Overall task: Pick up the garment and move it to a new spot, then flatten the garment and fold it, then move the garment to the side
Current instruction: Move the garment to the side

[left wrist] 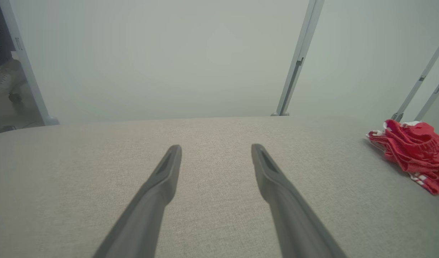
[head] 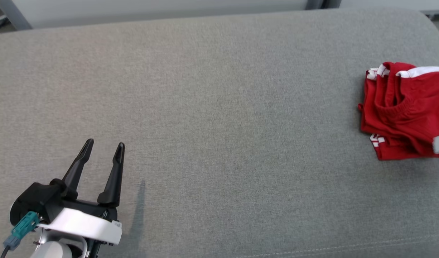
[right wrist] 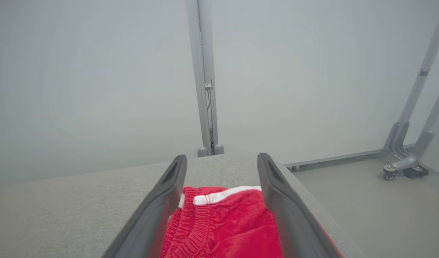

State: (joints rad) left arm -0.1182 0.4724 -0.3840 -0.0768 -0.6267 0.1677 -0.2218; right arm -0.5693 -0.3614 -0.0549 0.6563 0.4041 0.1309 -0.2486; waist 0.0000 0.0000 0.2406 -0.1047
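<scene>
Your garment [head: 402, 111] is a red piece with white trim and a ribbed elastic band, lying folded in a compact stack on the grey fabric-covered bench [head: 219, 107]. It sits close to the bench's right-hand edge. From your left gripper [head: 105, 145] it is well off to the right, with a wide stretch of bare bench between the two. That left gripper is held level well above the near left part of the bench with its two dark fingers spread wide, holding nothing and touching no cloth. Its own camera shows the left gripper [left wrist: 216, 148] pointing across bare bench [left wrist: 212, 200], with the garment [left wrist: 416, 150] a small red stack far to the right of the fingertips. Your right gripper [right wrist: 222, 158] is directly over the garment [right wrist: 223, 222], its fingers spread wide. The red cloth and its white band lie in the gap between them and reach back under the gripper toward the wrist. The fingers are not pinching it, and you cannot tell from this angle whether their inner edges brush the fabric. Ahead of the right fingertips only a short strip of bench [right wrist: 80, 215] is left before its far edge. Beyond that stands a grey metal post [right wrist: 205, 89], and to the right of the gripper the floor [right wrist: 366, 200] lies beside the bench.
</scene>
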